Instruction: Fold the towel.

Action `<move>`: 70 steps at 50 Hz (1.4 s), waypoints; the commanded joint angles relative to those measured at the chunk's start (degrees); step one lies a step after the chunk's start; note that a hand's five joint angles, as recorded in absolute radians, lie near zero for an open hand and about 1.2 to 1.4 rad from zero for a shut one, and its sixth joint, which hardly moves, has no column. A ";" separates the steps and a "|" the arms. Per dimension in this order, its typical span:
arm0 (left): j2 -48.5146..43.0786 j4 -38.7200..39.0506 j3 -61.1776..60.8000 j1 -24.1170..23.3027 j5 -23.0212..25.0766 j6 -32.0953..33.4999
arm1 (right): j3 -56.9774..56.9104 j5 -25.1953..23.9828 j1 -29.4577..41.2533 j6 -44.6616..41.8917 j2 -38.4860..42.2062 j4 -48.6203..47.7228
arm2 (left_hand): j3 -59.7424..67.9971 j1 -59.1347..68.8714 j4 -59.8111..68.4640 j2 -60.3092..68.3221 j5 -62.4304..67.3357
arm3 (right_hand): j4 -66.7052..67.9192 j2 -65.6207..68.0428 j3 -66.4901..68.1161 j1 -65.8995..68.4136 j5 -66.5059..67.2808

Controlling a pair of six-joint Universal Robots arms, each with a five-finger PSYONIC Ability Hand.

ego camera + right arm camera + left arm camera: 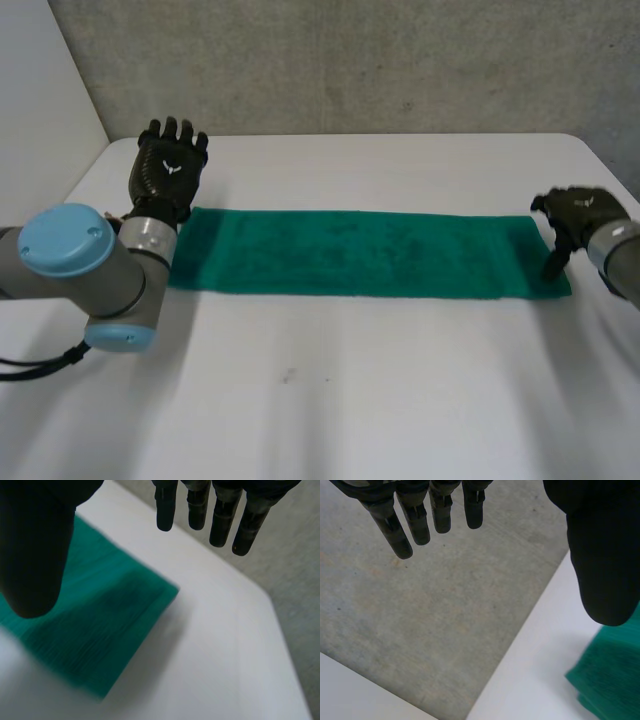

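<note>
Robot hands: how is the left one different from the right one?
The left robot hand is at the towel's left end; the right robot hand is at its right end. The left's fingers point away towards the wall; the right's point inward. Both are open and black.

White surface [340, 430] before grey concrete [350, 60].
Smooth and bright across the whole near field, with rounded far corners; small dark speck [288, 377] near the front middle, a fainter mark just beside it. Mottled, pitted grey beyond the far edge; pale panel [40, 80] at the head view's left, meeting the concrete along a slanting line.
</note>
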 commanded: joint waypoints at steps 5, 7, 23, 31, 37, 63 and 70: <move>2.06 -0.31 -4.72 -0.71 -0.02 -2.84 | 6.95 -1.41 -2.83 -4.51 1.83 -6.13 | -2.12 -1.45 -1.48 -1.56 -2.52 | 13.92 14.38 14.84 15.43 13.15; 2.06 -0.31 -4.72 -0.71 -0.02 -2.93 | 6.25 -1.23 -3.36 -4.95 3.58 -6.21 | -2.12 -1.45 -1.48 -1.56 -2.52 | 20.95 21.40 21.87 22.45 20.18; 3.98 -0.40 -5.33 -0.54 -0.11 -3.45 | -0.70 5.62 -9.86 -8.28 5.88 -6.30 | -2.12 -1.45 -1.48 -1.56 -2.52 | 66.36 66.81 67.27 67.86 65.59; 6.80 -2.42 -7.27 0.08 -0.11 -6.35 | -4.30 8.35 -14.17 -18.48 5.26 -6.21 | -2.12 -1.45 -1.48 -1.56 -2.52 | 66.36 66.81 67.27 67.86 65.59; 7.77 -4.70 -7.88 0.17 -0.11 -8.02 | -5.54 6.94 -11.18 -18.84 3.15 -6.48 | -2.12 -1.45 -1.48 -1.56 -2.52 | 66.36 66.81 67.27 67.86 65.59; 11.37 -4.79 -8.14 -2.03 -2.05 -10.49 | -18.19 -12.05 38.38 -13.13 18.96 -11.49 | -2.12 -1.45 -1.48 -1.56 -2.52 | 66.36 66.81 67.27 67.86 65.59; 8.40 -4.44 -4.03 -7.11 -2.05 -12.85 | -18.46 -7.05 37.68 -11.46 17.92 -11.58 | -1.45 -0.78 -0.81 -0.89 -1.85 | 2.24 2.69 3.15 3.74 1.47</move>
